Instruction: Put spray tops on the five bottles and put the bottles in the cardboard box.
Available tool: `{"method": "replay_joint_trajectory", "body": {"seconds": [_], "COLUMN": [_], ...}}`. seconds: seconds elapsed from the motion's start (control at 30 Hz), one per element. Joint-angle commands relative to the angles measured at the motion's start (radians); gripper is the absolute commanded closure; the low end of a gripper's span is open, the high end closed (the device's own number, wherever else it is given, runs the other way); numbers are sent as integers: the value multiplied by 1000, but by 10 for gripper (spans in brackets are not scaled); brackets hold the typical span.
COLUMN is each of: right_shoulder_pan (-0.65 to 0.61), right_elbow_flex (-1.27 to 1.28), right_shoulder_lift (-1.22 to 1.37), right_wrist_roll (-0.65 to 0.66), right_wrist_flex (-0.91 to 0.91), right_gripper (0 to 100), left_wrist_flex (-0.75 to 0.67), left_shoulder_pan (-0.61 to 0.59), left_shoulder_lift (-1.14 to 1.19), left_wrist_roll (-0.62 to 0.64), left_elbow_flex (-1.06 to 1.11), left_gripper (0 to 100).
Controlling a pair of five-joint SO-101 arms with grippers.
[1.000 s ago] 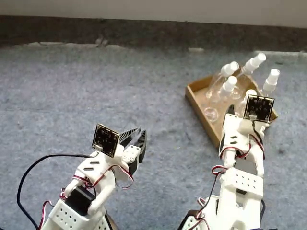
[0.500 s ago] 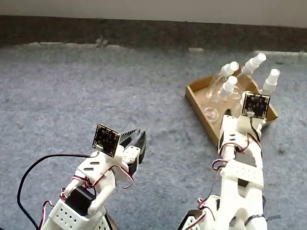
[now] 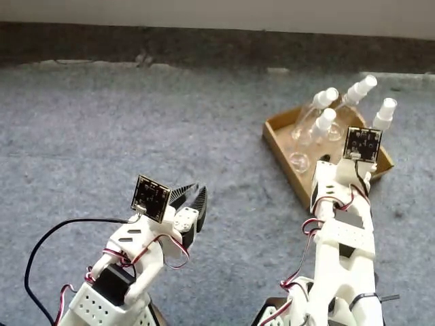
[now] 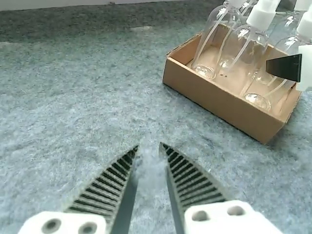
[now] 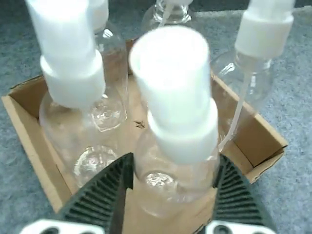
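Five spray-topped bottles (image 3: 319, 125), probably light, slick and thin-walled, lean in the cardboard box (image 3: 279, 146); right hand (image 5: 174, 163) is open around the nearest bottle (image 5: 173, 122) low on its body, left hand (image 4: 148, 148) slightly parted, empty.

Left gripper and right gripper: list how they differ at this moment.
The left gripper hangs over grey carpet, away from the cardboard box; the right gripper is over the box. The left gripper holds nothing, its fingers a narrow gap apart; the right gripper is spread wide, around a capped spray bottle that stands in the box. Both have black ribbed fingers on white bodies.
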Motion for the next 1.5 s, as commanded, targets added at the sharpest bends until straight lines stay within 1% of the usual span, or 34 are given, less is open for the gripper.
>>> {"method": "replay_joint_trajectory", "body": {"seconds": [0.0, 0.3, 0.33, 0.43, 0.53, 0.7, 0.8, 0.97, 1.0, 1.07, 1.13, 1.2, 1.33, 1.37, 1.47], "right_shoulder_pan": [4, 8, 8, 4, -7, -15, -10, -12, -13, -13, -13, -13, -33, -58, -163], "right_elbow_flex": [-51, -58, -59, -62, -101, -168, -206, -380, -420, -490, -547, -582, -590, -590, -590], "right_shoulder_lift": [-10, -13, -21, -79, -185, -325, -372, -475, -498, -535, -567, -598, -659, -676, -737], "right_wrist_roll": [8, 9, 11, 12, 12, 14, 14, 12, 12, 12, 9, 8, 6, 6, 11], "right_wrist_flex": [-27, -13, 12, 137, 217, 384, 476, 739, 797, 889, 960, 1009, 1052, 1064, 1127], "right_gripper": [746, 742, 742, 741, 741, 652, 649, 649, 650, 678, 741, 825, 975, 998, 991], "left_wrist_flex": [3, 3, 3, 3, 3, 3, 5, 12, 28, 49, 86, 147, 296, 318, 338], "left_shoulder_pan": [-15, -15, -15, -15, -15, -15, -15, -15, -15, -16, -48, -119, -305, -337, -406], "left_shoulder_lift": [-8, -8, -8, -8, -8, -8, -8, -7, -8, -8, -8, -8, -10, -10, -10], "left_wrist_roll": [2, 2, 2, 2, 2, 2, 2, 0, -17, -83, -126, -129, -126, -129, -132], "left_elbow_flex": [21, 21, 21, 21, 21, 21, 21, 21, 19, 7, -33, -102, -259, -286, -332], "left_gripper": [993, 993, 993, 993, 993, 993, 993, 993, 993, 993, 993, 993, 994, 994, 994]}}
